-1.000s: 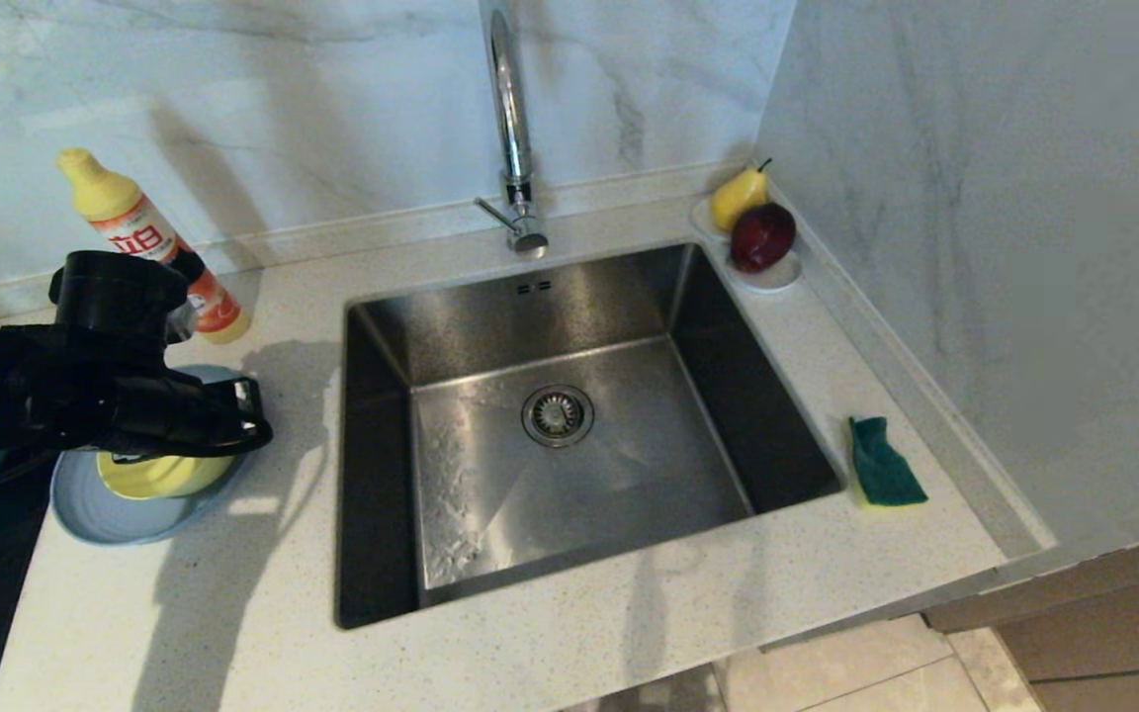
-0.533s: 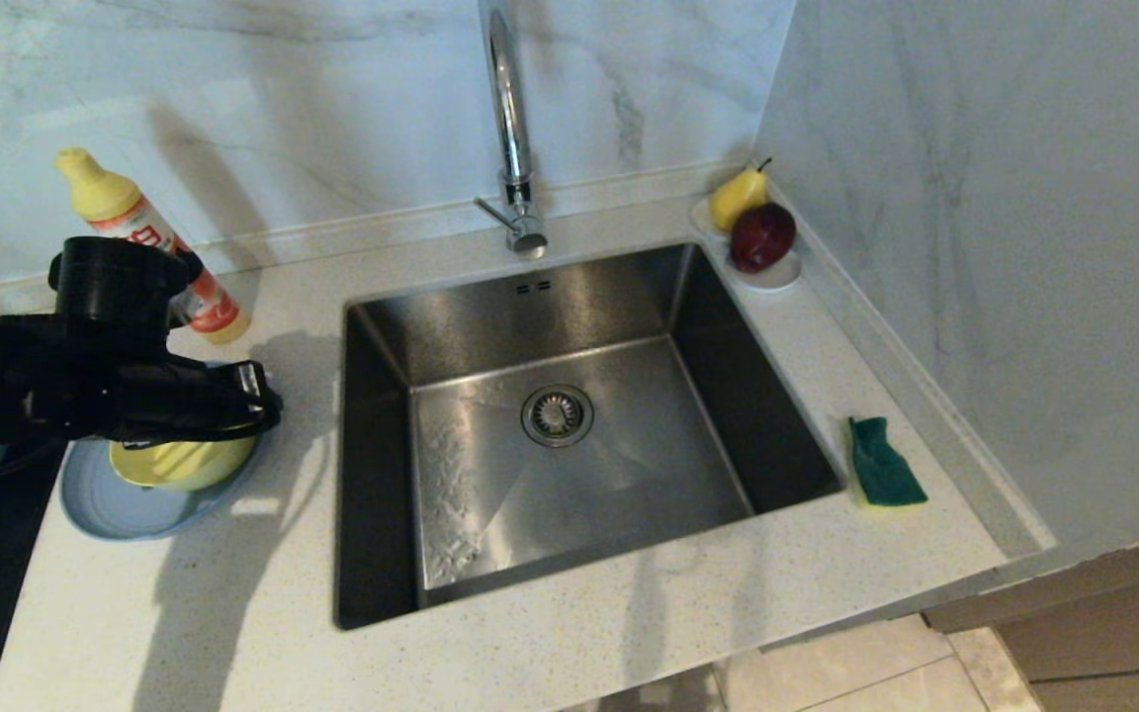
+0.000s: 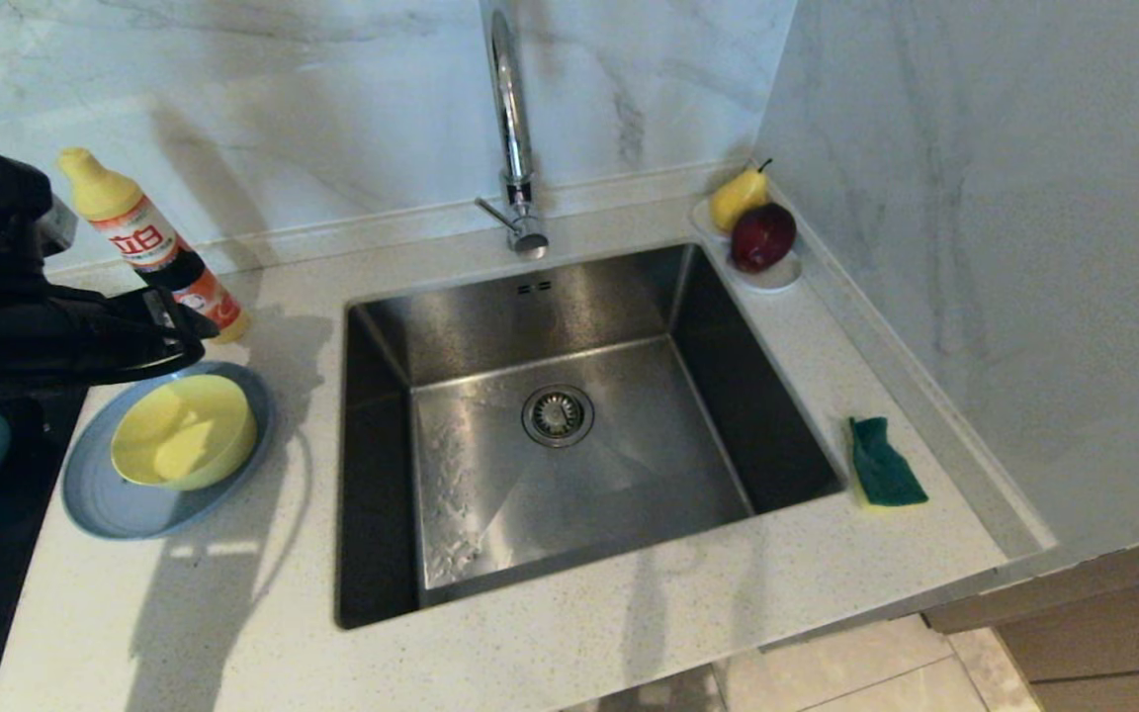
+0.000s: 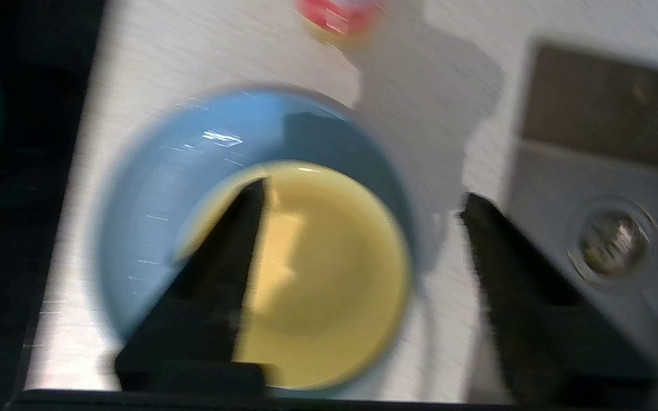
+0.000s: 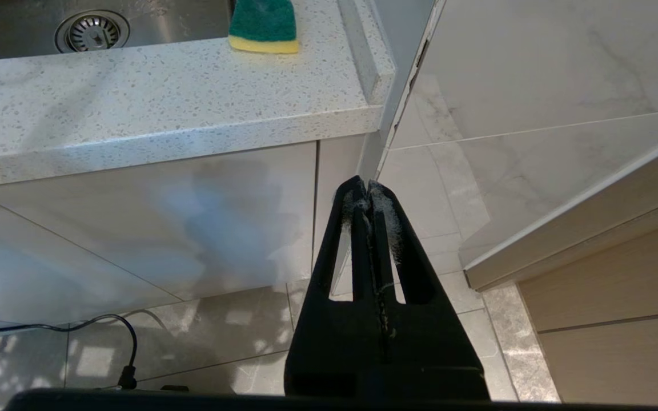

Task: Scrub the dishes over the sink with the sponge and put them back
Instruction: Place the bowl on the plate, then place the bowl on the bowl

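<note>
Left gripper (image 4: pixel 357 200): spread, empty, above yellow bowl (image 3: pixel 184 431) on grey-blue plate (image 3: pixel 100 504) | right gripper (image 5: pixel 368 191): pressed together, in front of table (image 3: pixel 569 653) edge | sponge (image 3: pixel 884 463): right of sink (image 3: pixel 569 425)

Left end effector (image 3: pixel 169 331) opened and lifted off yellow bowl (image 3: pixel 184 431), bowl now uncovered on plate (image 3: pixel 100 499)

Home kitchen: sink (image 3: pixel 569 425), tap (image 3: pixel 513 129), marble.
</note>
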Motion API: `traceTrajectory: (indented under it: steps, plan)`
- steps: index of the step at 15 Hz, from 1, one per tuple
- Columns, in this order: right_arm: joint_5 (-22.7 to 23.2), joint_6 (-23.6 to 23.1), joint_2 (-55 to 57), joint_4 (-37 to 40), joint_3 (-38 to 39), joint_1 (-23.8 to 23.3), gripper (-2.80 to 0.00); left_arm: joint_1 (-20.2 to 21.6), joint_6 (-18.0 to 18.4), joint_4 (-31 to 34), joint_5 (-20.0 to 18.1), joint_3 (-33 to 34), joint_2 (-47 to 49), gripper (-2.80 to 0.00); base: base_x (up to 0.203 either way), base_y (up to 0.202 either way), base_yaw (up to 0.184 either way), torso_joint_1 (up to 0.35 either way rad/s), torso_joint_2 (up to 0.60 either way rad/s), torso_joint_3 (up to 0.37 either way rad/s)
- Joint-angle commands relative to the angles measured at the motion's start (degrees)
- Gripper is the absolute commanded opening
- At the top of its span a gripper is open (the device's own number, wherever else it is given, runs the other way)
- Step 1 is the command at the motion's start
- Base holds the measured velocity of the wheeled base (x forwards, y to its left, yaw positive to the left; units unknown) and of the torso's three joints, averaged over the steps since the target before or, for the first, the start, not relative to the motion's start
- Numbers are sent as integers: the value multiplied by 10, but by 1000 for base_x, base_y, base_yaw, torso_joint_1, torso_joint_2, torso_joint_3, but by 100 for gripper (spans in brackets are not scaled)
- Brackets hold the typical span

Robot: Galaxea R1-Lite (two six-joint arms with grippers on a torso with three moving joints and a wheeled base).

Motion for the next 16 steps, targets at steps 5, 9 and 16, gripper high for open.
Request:
traceTrajectory:
  steps: [5,9,16]
  plan:
    - [0,0,0,0,0,0,-280,147,-2,4,-11,-4,-19,-280,0,0,0,0,0,0]
    - [0,0,0,0,0,0,-280,200,-5,3,-30,-4,-14,-280,0,0,0,0,0,0]
    - [0,0,0,0,0,0,-280,292,2,3,-65,-59,68,0,0,0,0,0,0,0]
